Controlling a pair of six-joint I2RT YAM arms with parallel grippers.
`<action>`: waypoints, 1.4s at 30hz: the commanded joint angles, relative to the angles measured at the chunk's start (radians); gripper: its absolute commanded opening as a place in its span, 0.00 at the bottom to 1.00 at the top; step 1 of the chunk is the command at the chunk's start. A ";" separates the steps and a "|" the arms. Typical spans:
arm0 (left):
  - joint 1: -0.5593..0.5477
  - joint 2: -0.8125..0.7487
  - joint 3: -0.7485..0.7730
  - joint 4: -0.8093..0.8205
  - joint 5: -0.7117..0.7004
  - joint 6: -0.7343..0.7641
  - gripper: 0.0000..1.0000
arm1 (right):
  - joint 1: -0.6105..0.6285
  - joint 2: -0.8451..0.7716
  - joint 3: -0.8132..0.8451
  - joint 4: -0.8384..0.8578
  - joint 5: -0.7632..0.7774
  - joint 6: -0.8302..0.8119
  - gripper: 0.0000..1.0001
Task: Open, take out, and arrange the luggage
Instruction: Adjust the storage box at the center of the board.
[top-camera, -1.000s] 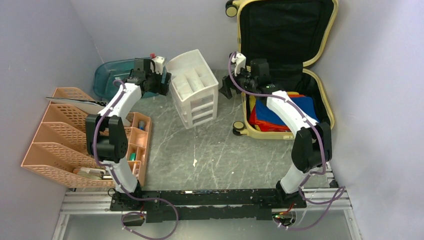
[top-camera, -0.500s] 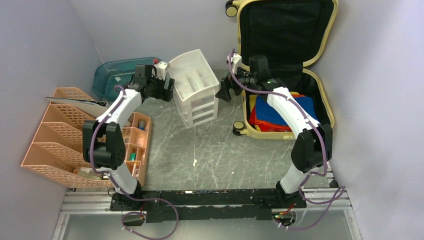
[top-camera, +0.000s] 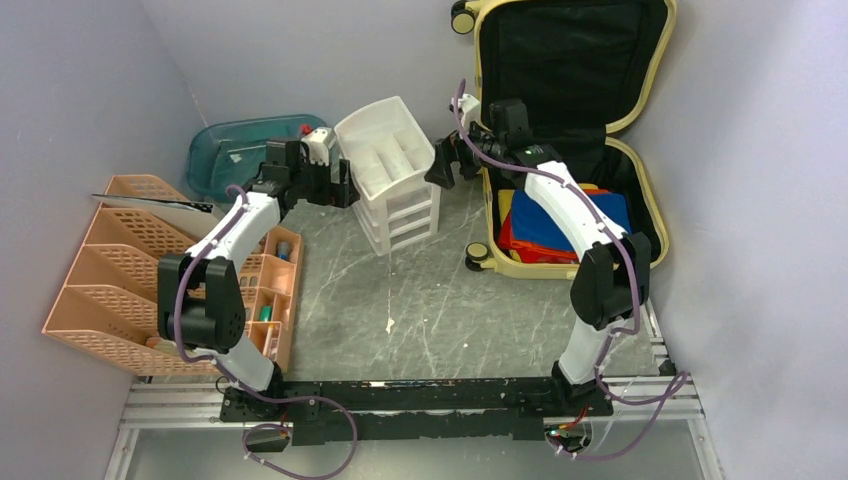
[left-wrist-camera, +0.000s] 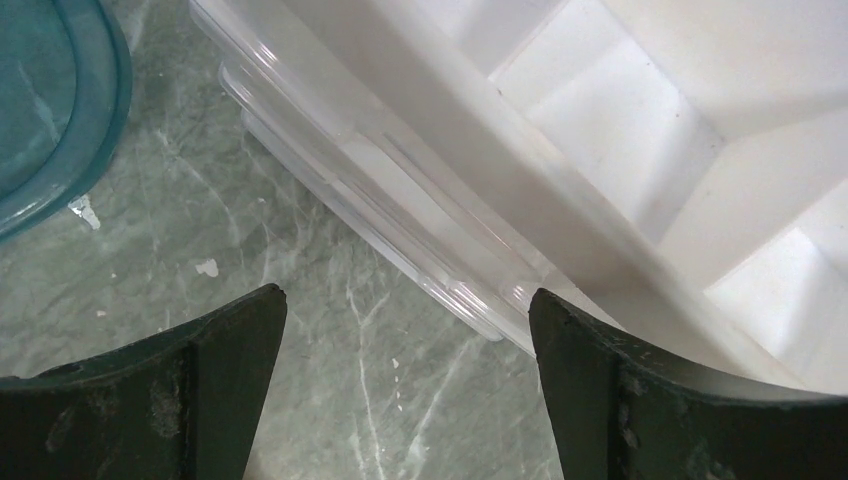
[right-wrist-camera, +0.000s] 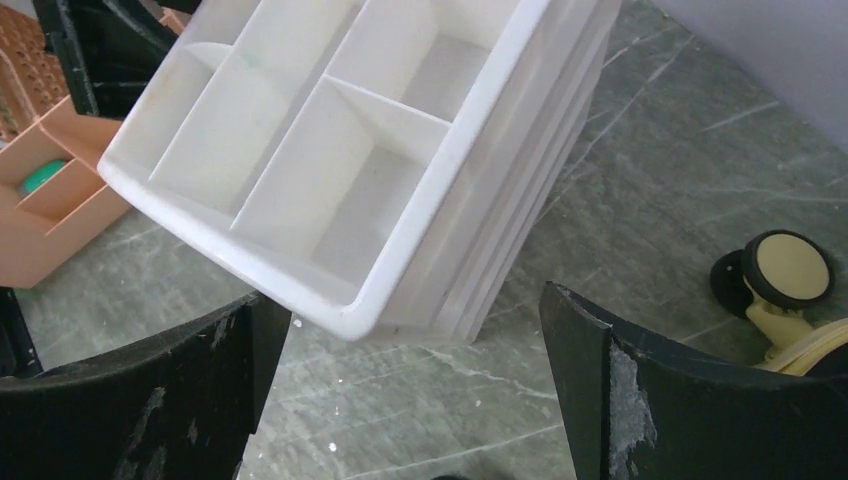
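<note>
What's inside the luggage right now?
The luggage is open: folded blue fabric over red fabric in the lower shell, black lining in the lid. The right arm covers part; anything beneath the fabrics is hidden.

At one o'clock the luggage (top-camera: 575, 60) is seen pale yellow, lined black; the drawer unit (top-camera: 392, 175) is white, the tray (top-camera: 225, 150) teal, the table (top-camera: 430, 300) veined grey.

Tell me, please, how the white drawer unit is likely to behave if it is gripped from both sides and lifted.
The white drawer unit looks like stiff, thin plastic, and its top compartments appear empty, so it is probably light. Its smooth, glossy sides may slip in a grip. The stacked drawers could slide out if it tilts.
</note>
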 joint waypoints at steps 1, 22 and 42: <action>-0.008 0.017 0.025 0.067 0.048 -0.055 0.96 | 0.009 0.046 0.101 -0.021 0.107 -0.006 1.00; 0.040 0.000 0.081 0.027 -0.154 0.044 0.96 | -0.051 0.435 0.674 -0.136 0.463 -0.063 1.00; 0.035 0.190 0.160 0.115 -0.357 0.341 0.97 | 0.062 -0.014 0.225 -0.096 0.080 -0.187 1.00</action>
